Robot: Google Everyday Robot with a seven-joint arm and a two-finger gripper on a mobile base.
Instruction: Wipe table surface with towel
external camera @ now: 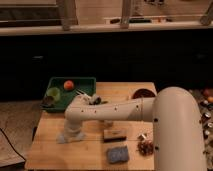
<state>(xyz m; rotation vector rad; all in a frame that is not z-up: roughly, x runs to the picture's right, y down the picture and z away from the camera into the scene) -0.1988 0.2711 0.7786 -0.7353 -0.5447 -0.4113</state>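
My white arm reaches from the right across the wooden table (125, 90) to its left side. The gripper (71, 133) points down at the table's left part. A small pale towel (64, 137) lies on the wood right under and beside the gripper. The gripper seems to touch it.
A green tray (88, 81) at the back left holds a red apple, a green cup (53, 93) and a dark item. A dark red bowl (142, 93) stands at the back right. A brown block (114, 135), a grey-blue sponge (117, 154) and a brown cluster (146, 147) lie near the front.
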